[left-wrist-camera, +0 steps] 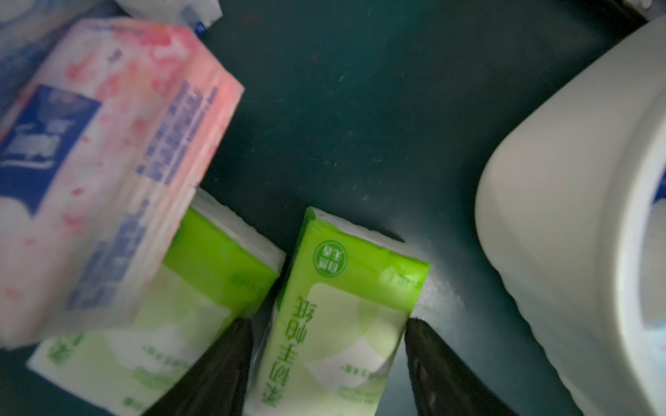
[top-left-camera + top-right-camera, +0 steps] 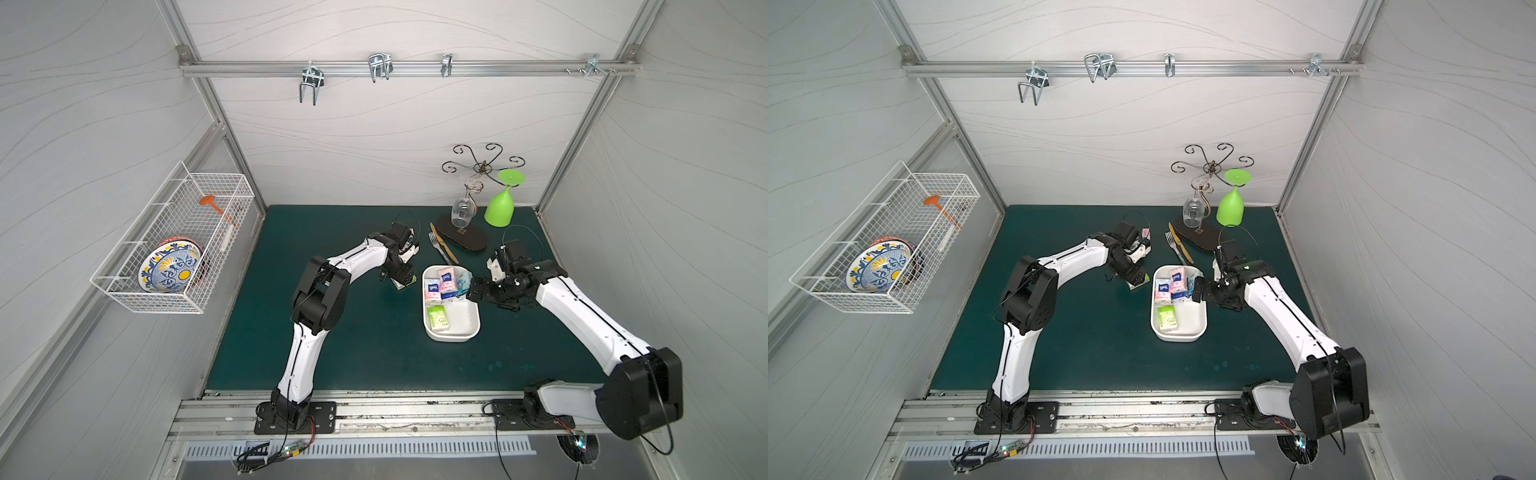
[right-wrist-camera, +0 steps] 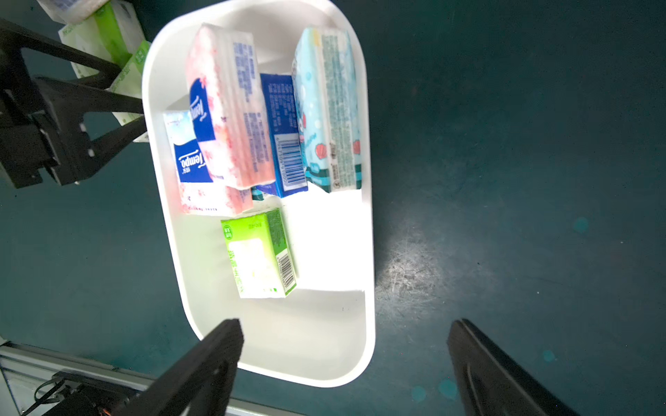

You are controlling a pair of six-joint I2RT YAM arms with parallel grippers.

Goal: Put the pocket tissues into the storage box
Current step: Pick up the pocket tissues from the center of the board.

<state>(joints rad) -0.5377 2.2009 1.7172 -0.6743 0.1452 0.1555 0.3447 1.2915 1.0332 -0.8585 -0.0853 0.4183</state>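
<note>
**Ana:** While the left gripper (image 1: 328, 320) hangs low over the green mat (image 2: 353, 353), how do its jaws stand?

**Ben:** Spread, with one finger on each side of a light green pack (image 1: 353, 273) that lies flat on the mat. One finger touches the pack's edge, and a dark sliver shows beside the other.

**Ana:** Where is that relative to the storage box (image 2: 453, 337)?

**Ben:** Just left of its far left corner, in both top views. A second green pack (image 1: 201, 259) lies right beside the first. A loose pink pack (image 1: 108, 162) leans across the second one.

**Ana:** Which pocket tissues are in the box?

**Ben:** The far half is crowded. An upright pink pack (image 3: 223, 108) rests partly on a Tempo pack (image 3: 191, 162). Next to those are a dark blue pack (image 3: 284, 144) and a light blue pack (image 3: 328, 108), the light blue one against the right wall. A boxed green pack (image 3: 259, 252) lies flat by the left wall, in the near half.

**Ana:** And the right gripper (image 3: 346, 335)?

**Ben:** Its jaws are wide apart with nothing between them, at the box's right rim. In the right wrist view one finger is over the box's white floor and the other is over the mat.
</note>
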